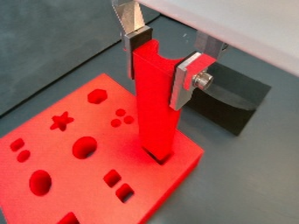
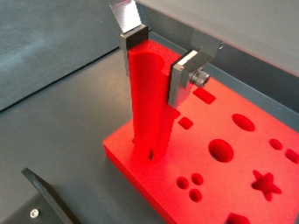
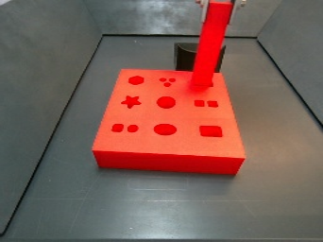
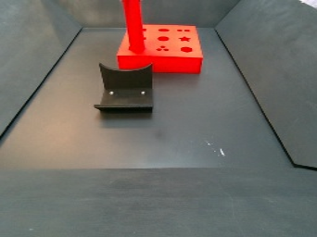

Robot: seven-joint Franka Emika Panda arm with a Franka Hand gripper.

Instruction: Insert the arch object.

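Observation:
The arch object [image 1: 158,109] is a long bright red bar standing upright, with a scooped notch in its upper end. My gripper [image 1: 163,59] is shut on it near the top, one silver finger [image 1: 187,80] on each side. The bar's lower end meets the flat red board [image 1: 70,175] at a hole near the board's edge; I cannot tell how deep it sits. Both also show in a wrist view: gripper [image 2: 158,59], bar [image 2: 149,105], board [image 2: 152,185]. In both side views the bar [image 3: 210,47] [image 4: 130,28] rises from the board [image 3: 139,153] [image 4: 173,61].
The dark fixture [image 4: 124,91] stands on the grey floor beside the board, and shows behind the bar in a wrist view [image 1: 233,98] and in a side view [image 3: 187,55]. The board has several other shaped holes. Grey walls ring the floor.

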